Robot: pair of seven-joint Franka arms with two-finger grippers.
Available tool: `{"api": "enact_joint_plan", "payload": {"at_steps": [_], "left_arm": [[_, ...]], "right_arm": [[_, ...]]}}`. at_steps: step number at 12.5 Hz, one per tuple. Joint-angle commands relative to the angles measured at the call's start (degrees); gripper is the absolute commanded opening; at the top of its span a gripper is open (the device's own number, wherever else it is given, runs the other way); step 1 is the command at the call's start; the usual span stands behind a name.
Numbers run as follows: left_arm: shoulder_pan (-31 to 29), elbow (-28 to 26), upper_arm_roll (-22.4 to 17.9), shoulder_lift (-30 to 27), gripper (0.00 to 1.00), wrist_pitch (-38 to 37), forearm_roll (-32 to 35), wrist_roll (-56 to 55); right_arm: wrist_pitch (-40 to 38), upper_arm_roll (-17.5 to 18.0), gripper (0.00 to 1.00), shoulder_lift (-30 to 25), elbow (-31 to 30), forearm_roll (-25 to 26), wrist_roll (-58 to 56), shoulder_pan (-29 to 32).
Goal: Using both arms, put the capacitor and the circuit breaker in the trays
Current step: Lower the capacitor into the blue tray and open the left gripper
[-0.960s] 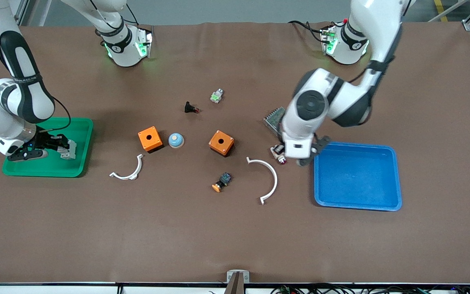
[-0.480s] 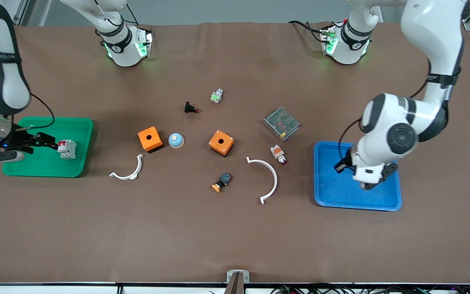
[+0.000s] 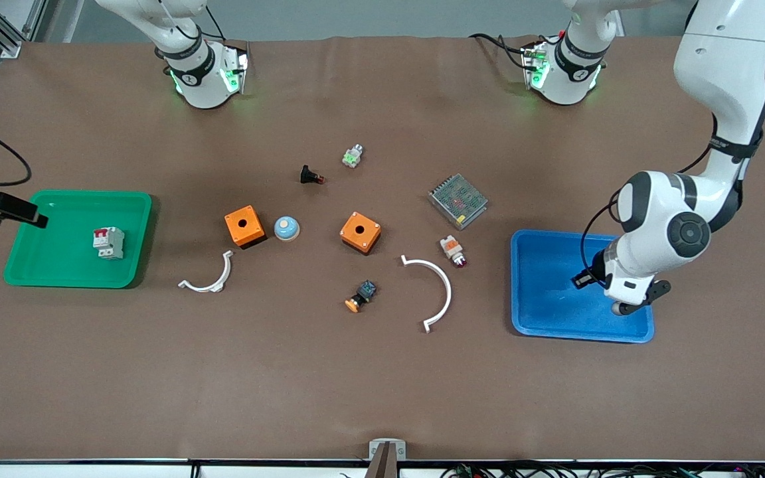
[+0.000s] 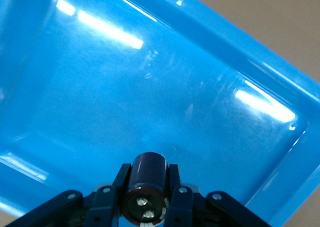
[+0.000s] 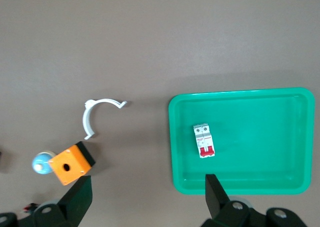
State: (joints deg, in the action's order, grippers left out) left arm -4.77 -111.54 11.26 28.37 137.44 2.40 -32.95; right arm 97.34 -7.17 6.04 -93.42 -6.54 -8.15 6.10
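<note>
Left jaws (image 4: 145,197) grip capacitor (image 4: 145,184) over blue tray (image 3: 555,318).

We see a small white-grey circuit breaker with a red lever (image 3: 109,241) lying inside a shallow green plastic tray (image 3: 44,272) at the right arm's end of the brown table (image 3: 289,385), and only a dark part of the right gripper (image 3: 0,208) shows at the picture's edge, over that tray's outer rim. The white left arm's gripper (image 3: 621,299) hangs over a shallow blue plastic tray (image 3: 555,318) at the left arm's end. Between the trays lie two orange boxes (image 3: 244,226) (image 3: 360,232) and two white curved brackets (image 3: 210,277) (image 3: 434,291).
</note>
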Motion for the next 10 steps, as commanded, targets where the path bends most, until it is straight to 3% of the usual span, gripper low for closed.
{"api": "enact_joint_plan", "payload": {"at_steps": [1, 4, 5, 6, 7, 10], "left_arm": [[-0.3, -0.9, 0.2, 1.8, 0.01, 3.9, 0.7, 1.4], [-1.2, -0.4, 0.2, 3.4, 0.06, 5.8, 3.6, 1.4], [-1.6, -0.4, 0.2, 3.4, 0.25, 5.8, 3.8, 1.5], [-1.6, -0.4, 0.2, 3.4, 0.74, 5.8, 3.7, 1.5], [-1.6, -0.4, 0.3, 2.7, 0.99, 5.3, 3.7, 0.6], [-1.5, 0.7, 0.4, -3.7, 1.00, 1.1, 3.8, 1.2]], "right_arm": [[-5.9, 0.1, 1.00, 1.0, 8.4, 0.0, 5.6, -2.1], [-6.5, -0.2, 1.00, 0.9, 12.2, 0.6, 8.6, -3.3], [-6.5, -0.2, 1.00, 1.0, 13.7, 0.6, 8.6, -3.3], [-6.5, -0.2, 1.00, 1.0, 14.6, 0.7, 8.5, -3.3], [-6.4, -0.3, 1.00, 1.0, 14.7, 1.1, 8.5, -3.3], [-7.1, -0.2, 1.00, -0.7, 14.4, 1.5, 8.9, -3.3]]}}
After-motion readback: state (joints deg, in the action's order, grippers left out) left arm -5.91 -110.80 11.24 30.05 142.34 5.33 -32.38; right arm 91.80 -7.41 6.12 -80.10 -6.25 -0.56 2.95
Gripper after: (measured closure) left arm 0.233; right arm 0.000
